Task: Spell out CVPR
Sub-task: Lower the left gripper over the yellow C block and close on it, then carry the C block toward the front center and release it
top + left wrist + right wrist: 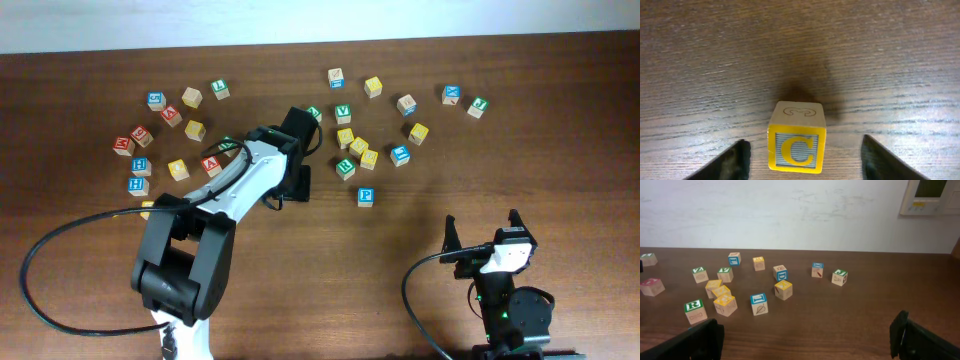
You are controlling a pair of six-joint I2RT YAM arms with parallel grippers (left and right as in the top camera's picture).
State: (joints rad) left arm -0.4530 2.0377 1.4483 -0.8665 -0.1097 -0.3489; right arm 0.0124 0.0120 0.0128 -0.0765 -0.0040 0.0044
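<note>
A yellow C block (pixel 796 148) stands on the wooden table between the open fingers of my left gripper (pixel 803 150), with a gap on each side. In the overhead view the left gripper (pixel 291 192) sits mid-table and hides that block. A green V block (pixel 343 112), a green R block (pixel 345 169) and a blue P block (pixel 366 196) lie to its right. The R block also shows in the right wrist view (pixel 694 311). My right gripper (pixel 481 236) is open and empty near the front right (pixel 805 335).
Several other letter blocks are scattered over the far half of the table, one cluster at the far left (pixel 170 115) and one at the far right (pixel 408 104). A black cable (pixel 40 250) loops at the front left. A white wall (pixel 790 210) backs the table.
</note>
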